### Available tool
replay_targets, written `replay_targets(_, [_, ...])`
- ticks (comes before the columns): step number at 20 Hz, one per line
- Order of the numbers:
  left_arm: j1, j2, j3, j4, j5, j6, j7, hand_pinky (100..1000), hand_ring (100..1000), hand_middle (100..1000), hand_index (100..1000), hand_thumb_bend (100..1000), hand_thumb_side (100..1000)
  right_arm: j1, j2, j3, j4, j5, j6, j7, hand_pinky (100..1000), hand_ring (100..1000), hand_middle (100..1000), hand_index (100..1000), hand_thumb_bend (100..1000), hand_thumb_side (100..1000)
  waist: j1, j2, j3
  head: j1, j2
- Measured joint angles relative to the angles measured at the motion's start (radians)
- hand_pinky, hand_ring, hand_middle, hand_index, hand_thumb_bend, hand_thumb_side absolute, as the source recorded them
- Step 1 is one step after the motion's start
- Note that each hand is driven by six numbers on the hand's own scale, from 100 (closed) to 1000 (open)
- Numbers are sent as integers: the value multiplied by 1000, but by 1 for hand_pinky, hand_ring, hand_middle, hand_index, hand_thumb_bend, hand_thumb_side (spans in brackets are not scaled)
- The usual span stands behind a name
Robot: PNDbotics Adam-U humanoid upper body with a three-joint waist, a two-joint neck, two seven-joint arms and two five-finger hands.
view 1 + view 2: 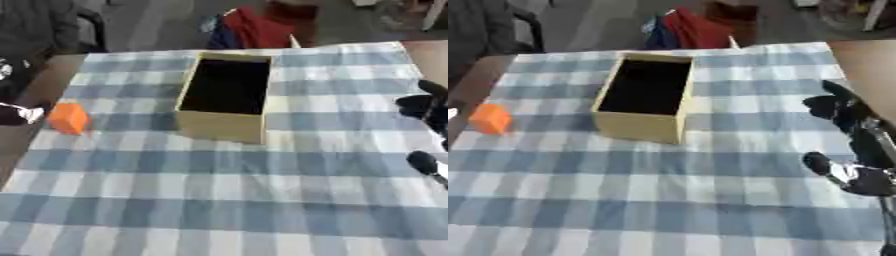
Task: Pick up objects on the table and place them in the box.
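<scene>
A blue-and-white checked cloth (667, 200) covers the tabletop (868, 55). The right hand (859, 145) hovers at its right side, fingers spread, holding nothing. Well to its left stands the open box (645, 125); farther left lies an orange block (489, 119).

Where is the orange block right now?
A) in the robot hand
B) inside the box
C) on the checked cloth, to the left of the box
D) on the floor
C: the orange block sits on the checked cloth, left of the box, apart from it and untouched.
</scene>
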Motion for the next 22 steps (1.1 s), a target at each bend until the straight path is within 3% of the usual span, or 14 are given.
replay_targets(4, [-7,0,-11,13,-48,-9,-21,856,847,824,907,384,132,0,0,0,0,0,1,1,868,866,770,1000,656,541,1,0,-2,0,0])
replay_targets(9, [-16,1,-18,24,-101,-19,-32,845,860,845,918,523,128,0,-2,0,0,0,1,2,868,867,770,1000,653,543,2,0,-2,0,-1])
replay_targets(14, [-55,10,-34,67,-166,-25,-9,835,852,836,908,528,119,1,-4,0,0,-1,2,3,868,867,770,1000,653,540,0,0,-4,1,-1])
replay_targets(22, [-137,5,-66,224,-217,-55,74,828,813,777,884,456,120,1,-4,6,2,-10,4,9,869,867,769,1000,648,543,-2,5,-12,15,-2])
